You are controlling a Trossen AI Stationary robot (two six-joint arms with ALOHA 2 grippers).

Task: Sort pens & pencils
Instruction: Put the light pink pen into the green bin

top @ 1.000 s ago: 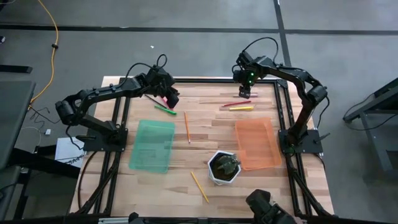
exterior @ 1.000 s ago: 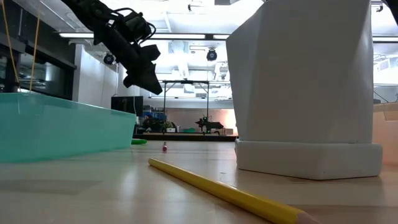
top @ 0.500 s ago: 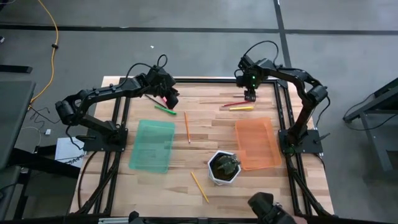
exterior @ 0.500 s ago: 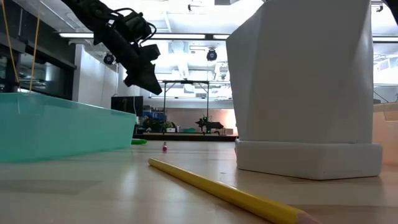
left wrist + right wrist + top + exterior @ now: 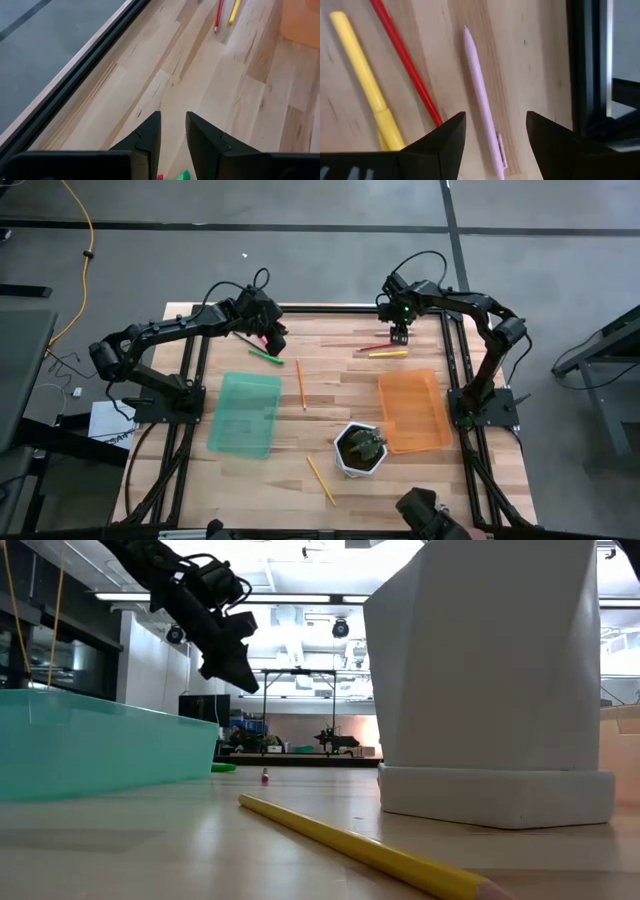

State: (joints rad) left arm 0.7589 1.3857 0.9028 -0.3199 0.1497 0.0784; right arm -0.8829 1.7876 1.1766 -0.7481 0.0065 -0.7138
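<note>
Right end effector: spread, straddling pink pen, table's 1 o'clock | Left end effector: narrowly parted, holding nothing visible, 11 o'clock

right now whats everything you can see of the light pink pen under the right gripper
The light pink pen is a slim, smooth, plastic-looking stick with a pointed tip and a small clip near its other end. It lies flat on the wooden table, close to the dark frame rail. The red pencil lies beside it, apart from it, with the yellow pen beyond. The right gripper hangs open over it, one finger to each side, apparently not touching it.
</note>
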